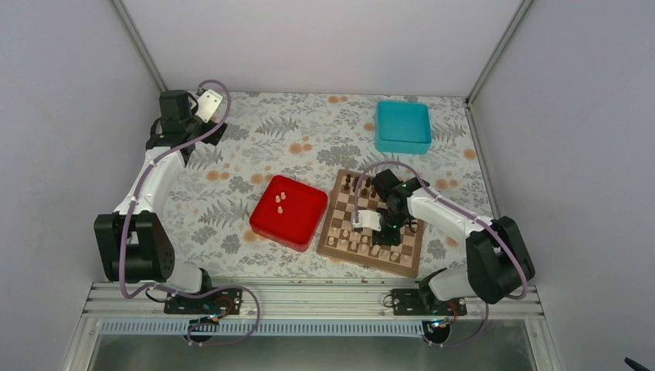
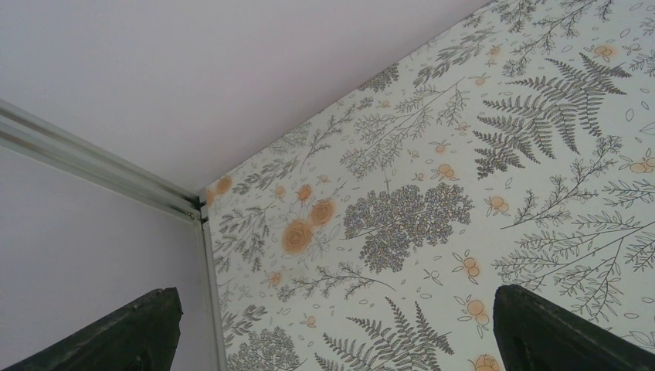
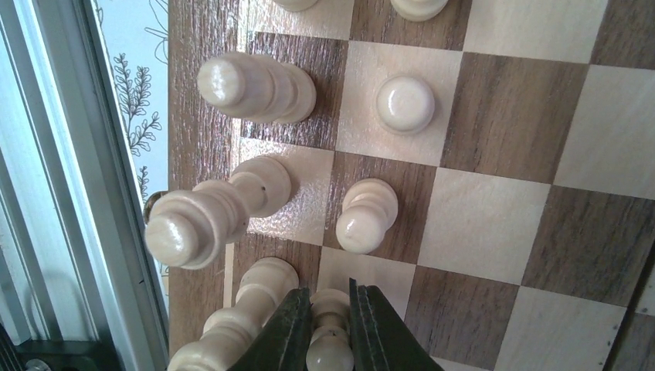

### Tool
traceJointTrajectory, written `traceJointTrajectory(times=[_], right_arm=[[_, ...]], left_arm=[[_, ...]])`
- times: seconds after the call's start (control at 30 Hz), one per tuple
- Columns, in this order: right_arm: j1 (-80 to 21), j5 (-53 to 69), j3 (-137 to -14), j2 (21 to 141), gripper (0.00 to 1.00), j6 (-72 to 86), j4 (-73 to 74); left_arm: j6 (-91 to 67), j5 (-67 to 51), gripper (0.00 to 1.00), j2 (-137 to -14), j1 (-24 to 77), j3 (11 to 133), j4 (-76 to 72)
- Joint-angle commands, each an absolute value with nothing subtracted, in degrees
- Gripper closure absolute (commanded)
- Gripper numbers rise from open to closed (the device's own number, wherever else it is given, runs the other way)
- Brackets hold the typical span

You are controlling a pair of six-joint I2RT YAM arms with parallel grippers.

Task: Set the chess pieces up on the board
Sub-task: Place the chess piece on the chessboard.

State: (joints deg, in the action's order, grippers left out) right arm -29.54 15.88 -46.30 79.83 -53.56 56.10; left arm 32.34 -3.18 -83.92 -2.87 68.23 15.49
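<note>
Now my right tool (image 3: 330, 328) clamps a small cream wooden chess piece (image 3: 327, 357) over the checkered wooden board (image 3: 494, 224); my left tool (image 2: 340, 332) stands wide open.

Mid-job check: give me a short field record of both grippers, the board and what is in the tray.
Left gripper: open, empty, at the far left corner over the fern-print tablecloth
Right gripper: shut on a pale cream chess piece
Checkered wooden chessboard: pale pieces stand in near rows, dark brown pieces at far edge
Red square tray: about three loose pale pieces
Teal box: far right, apart from both arms
</note>
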Motion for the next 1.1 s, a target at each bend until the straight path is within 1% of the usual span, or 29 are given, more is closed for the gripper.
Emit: traceJointTrajectory(times=[0.0, 0.83, 1.07], right_arm=[[-29.6, 17.1, -45.8, 80.0, 0.88, -54.1, 54.8], [-29.6, 14.0, -44.9, 81.6, 0.88, -54.3, 51.8], [-29.5, 13.8, -45.3, 82.2, 0.84, -54.3, 52.5]], left_arm=[[32.2, -2.8, 0.00, -84.1, -3.2, 68.4, 15.3], [32.2, -3.2, 0.00, -84.2, -3.2, 68.4, 15.6], [32.3, -3.4, 0.00, -84.6, -3.2, 68.6, 15.6]])
